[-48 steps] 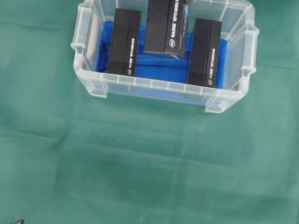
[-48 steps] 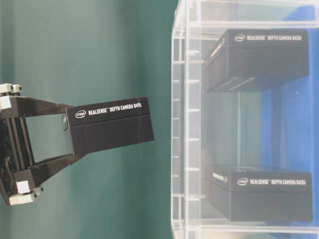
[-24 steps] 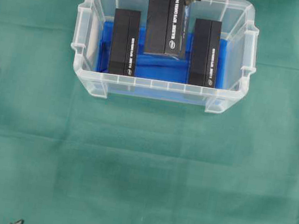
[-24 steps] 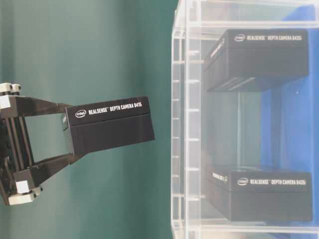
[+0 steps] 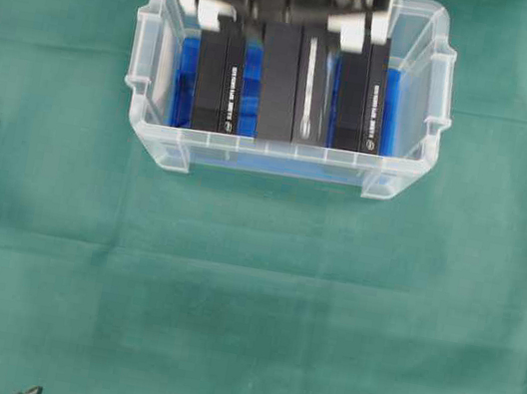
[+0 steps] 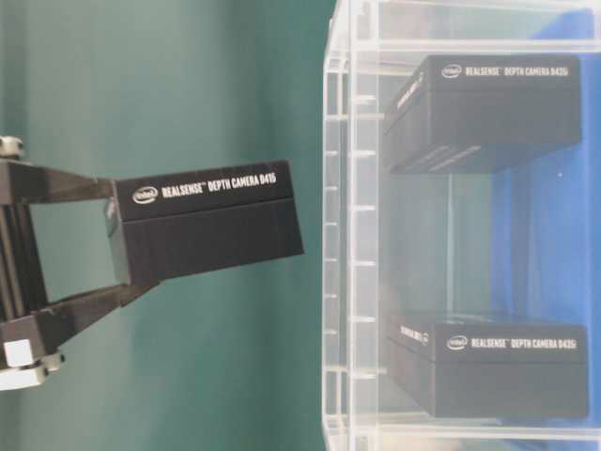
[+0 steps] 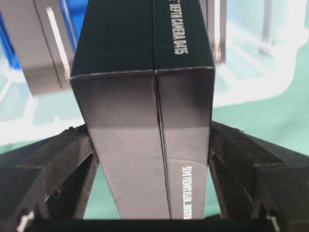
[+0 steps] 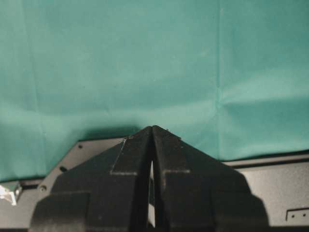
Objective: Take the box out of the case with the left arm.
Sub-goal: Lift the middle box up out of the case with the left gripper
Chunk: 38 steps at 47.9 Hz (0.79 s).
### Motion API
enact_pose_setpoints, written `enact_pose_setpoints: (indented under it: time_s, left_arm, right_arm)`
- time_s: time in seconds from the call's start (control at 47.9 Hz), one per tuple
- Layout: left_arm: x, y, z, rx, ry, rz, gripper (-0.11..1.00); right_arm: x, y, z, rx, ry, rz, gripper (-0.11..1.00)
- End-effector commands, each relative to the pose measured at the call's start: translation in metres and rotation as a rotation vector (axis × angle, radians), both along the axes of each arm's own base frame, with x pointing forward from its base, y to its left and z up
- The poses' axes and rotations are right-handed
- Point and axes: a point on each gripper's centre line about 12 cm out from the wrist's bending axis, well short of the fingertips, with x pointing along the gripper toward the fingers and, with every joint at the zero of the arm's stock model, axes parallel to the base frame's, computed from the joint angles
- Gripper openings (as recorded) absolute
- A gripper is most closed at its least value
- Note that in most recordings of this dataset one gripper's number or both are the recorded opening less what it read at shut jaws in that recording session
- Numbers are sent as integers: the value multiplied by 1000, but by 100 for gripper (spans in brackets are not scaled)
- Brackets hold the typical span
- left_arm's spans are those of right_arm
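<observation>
The box (image 6: 205,232), a black one with white "depth camera" lettering, is up in the air, clamped between the left gripper's (image 7: 153,140) fingers (image 7: 72,150), 1 on each long side. From the overhead view it hangs over the middle of the case (image 5: 159,33), lined up between the 2 other black boxes (image 5: 219,78) (image 5: 361,97) sitting on the blue lining (image 5: 247,93). From table level, which looks turned on its side, it's clear of the case's rim, a bit tilted. The right gripper (image 8: 152,145) is off on its own over the green cloth (image 8: 120,58) on the surface, fingers pressed together with nothing in them.
</observation>
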Motion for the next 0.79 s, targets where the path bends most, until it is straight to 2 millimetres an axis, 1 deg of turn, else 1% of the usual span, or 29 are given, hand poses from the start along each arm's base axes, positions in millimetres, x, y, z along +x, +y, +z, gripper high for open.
enact_pose_setpoints:
  time_s: [0.0,0.292,0.542,0.668,0.772]
  left_arm:
    - [-11,-22,27,8,-67,-13,65]
    - [-9,-84,21,-38,-58,-27,65]
    - [-12,-138,19,-82,-58,-15,65]
    - [-13,-158,19,-104,-68,-7,65]
    - [-13,-167,20,-113,-79,-5,65]
  right_arm:
    - [1,-1,5,-4,-19,1,0]
    - [1,-1,5,-4,-19,1,0]
    - [1,-1,5,-4,-19,1,0]
    - [1,0,5,-3,-19,2,0]
    - [1,0,5,-3,-19,2,0]
